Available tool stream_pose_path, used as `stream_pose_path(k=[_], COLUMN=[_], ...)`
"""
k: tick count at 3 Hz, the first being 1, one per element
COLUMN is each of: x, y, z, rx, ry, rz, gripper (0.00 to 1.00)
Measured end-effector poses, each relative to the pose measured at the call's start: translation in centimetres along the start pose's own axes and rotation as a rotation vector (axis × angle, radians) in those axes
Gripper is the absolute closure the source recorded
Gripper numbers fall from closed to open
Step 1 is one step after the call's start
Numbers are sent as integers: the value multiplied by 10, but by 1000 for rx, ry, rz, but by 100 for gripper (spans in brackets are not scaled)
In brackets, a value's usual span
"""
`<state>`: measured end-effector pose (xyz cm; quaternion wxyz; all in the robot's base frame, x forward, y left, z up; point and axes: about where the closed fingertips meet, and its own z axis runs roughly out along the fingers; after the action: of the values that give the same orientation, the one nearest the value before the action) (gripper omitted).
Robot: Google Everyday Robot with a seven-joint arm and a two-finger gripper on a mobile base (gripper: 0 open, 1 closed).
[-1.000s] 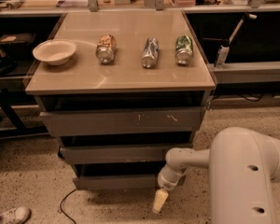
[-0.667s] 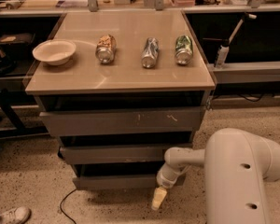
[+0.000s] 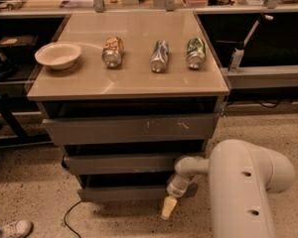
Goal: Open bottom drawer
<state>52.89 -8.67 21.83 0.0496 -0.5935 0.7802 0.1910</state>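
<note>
The bottom drawer (image 3: 124, 193) is the lowest, narrowest grey front of the cabinet (image 3: 129, 128), with a dark gap above it. Its inside is hidden in shadow. My gripper (image 3: 169, 208) points down at the drawer's right end, its pale yellowish tip in front of the lower right corner and just above the floor. My white arm (image 3: 243, 187) reaches in from the right. Above are the mid-sized grey drawer (image 3: 119, 163) and the tall drawer with white scratch marks (image 3: 131, 129).
On the cabinet top lie a white bowl (image 3: 58, 55) and three cans (image 3: 112, 51), (image 3: 159, 55), (image 3: 195, 52). A black cable (image 3: 69, 217) and a shoe (image 3: 12, 229) are on the speckled floor at the left. Benches stand behind and beside the cabinet.
My gripper has lowered slightly by the drawer's right corner, and the bulk of my arm has shifted left. The drawer fronts look unchanged.
</note>
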Motion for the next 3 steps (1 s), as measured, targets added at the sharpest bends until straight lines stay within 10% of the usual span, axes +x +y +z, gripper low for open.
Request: stream_pose_path(k=[3], x=[14], y=[-7], z=[33], rx=[-45], ry=[67], rz=[0], gripper=[0])
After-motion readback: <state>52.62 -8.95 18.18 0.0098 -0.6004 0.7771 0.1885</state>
